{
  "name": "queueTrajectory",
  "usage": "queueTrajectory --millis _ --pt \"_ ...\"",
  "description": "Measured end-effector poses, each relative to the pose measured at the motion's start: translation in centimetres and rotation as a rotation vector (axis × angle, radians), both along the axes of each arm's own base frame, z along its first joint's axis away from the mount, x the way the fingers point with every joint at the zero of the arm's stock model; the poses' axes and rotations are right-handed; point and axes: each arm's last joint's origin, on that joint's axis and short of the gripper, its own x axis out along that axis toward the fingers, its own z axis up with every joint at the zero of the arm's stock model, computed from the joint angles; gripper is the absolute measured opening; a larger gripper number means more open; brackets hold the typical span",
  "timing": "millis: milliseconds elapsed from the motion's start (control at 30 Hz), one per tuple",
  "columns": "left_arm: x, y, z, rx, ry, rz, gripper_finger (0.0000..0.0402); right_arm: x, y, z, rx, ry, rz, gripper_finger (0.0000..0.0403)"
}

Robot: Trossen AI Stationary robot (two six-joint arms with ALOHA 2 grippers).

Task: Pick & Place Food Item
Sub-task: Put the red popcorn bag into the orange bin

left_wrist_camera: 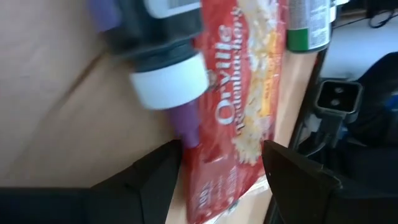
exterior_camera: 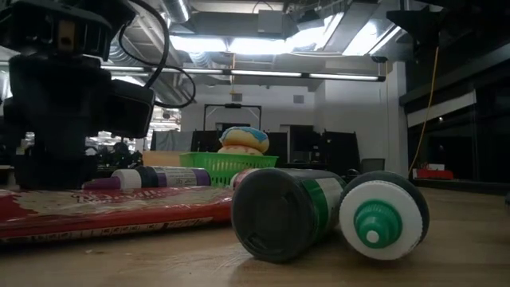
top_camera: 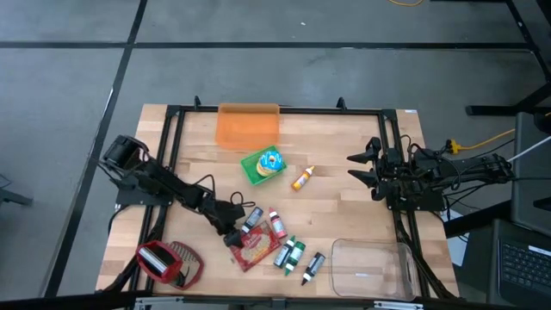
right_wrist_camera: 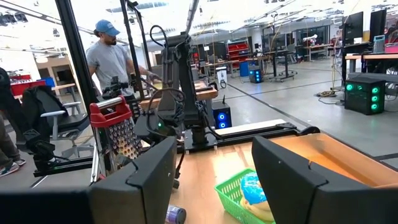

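Observation:
A red popcorn packet [top_camera: 254,248] lies flat on the wooden table, near the front and left of centre. My left gripper [top_camera: 232,234] is low over the packet's left end and open. In the left wrist view its two fingers stand on either side of that end [left_wrist_camera: 230,155]. A dark bottle with a white collar and purple tip [left_wrist_camera: 165,68] lies beside the packet. My right gripper [top_camera: 366,168] waits open and raised at the table's right edge, with nothing between its fingers [right_wrist_camera: 214,186]. My left gripper slants down from the table's left, and its open fingers [left_wrist_camera: 158,180] straddle the left end of the packet. Whether they touch the packet, I cannot tell. The packet lies flat on the table [exterior_camera: 111,211].
Several small bottles [top_camera: 288,254] lie right of the packet; two show end-on in the low view [exterior_camera: 279,211]. A green basket with a frosted doughnut [top_camera: 263,164] is mid-table, an orange bin [top_camera: 248,125] stands at the back, a clear tub [top_camera: 370,267] sits front right, and a red grater [top_camera: 168,263] lies front left.

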Motion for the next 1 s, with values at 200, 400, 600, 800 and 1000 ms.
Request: queueTrajectory --millis 200,400,600,800,1000 --pt "0.7 -0.5 -0.1 -0.016 -0.017 -0.011 0.0222 0.0 0.0 0.0 0.0 0.0 0.0 0.0213" --pt "0.8 -0.8 0.0 0.006 -0.014 -0.032 0.0221 0.0 0.0 0.0 0.0 0.0 0.0 0.0213" --pt "0.8 -1.1 0.0 0.051 -0.005 -0.041 0.0193 0.0 0.0 0.0 -0.001 0.0 0.0 0.0213" --pt "0.8 -1.0 0.0 0.089 -0.014 -0.031 0.0124 0.0 0.0 0.0 -0.001 0.0 0.0 0.0213" --pt "0.8 -1.1 0.0 0.113 -0.031 -0.061 0.0021 0.0 0.0 0.0 -0.001 0.0 0.0 0.0213"
